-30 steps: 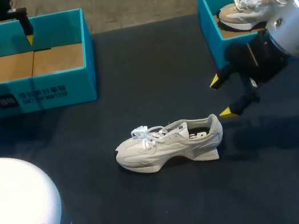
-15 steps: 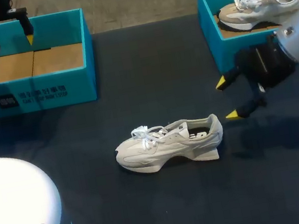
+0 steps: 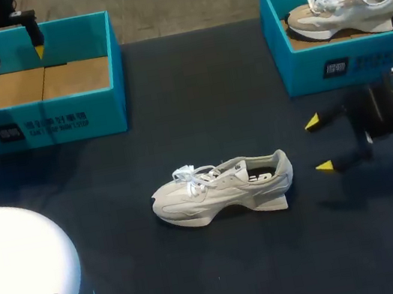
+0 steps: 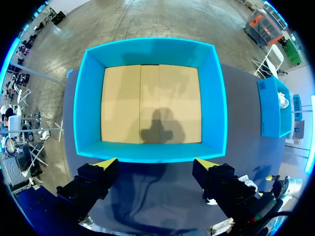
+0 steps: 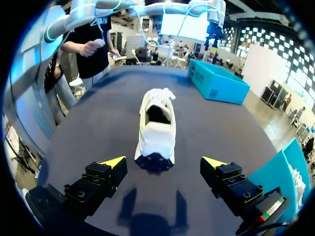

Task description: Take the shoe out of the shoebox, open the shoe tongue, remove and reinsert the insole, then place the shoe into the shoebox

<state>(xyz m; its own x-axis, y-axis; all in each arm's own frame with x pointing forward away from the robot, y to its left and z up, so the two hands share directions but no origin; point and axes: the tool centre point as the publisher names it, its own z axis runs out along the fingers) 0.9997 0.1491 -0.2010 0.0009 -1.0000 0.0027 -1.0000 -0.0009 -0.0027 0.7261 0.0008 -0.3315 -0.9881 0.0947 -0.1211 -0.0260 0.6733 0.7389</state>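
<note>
Two grippers stand wide and empty, and our right gripper (image 3: pixel 319 144) is much the nearer. From it, the white lace-up sneaker (image 3: pixel 223 188) lies at nine o'clock on the dark table (image 3: pixel 196 101), its long axis running three-to-nine with the heel facing us. Our left gripper (image 3: pixel 11 44) hangs at eleven over the empty teal cardboard shoebox (image 3: pixel 41 129).

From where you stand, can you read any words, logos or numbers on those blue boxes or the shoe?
Left shoebox: dark logo and dark print on its front wall, too blurred to read.
Right shoebox: a similar label, too small to read.
Loose shoe: white lettering on its insole, unreadable.
</note>
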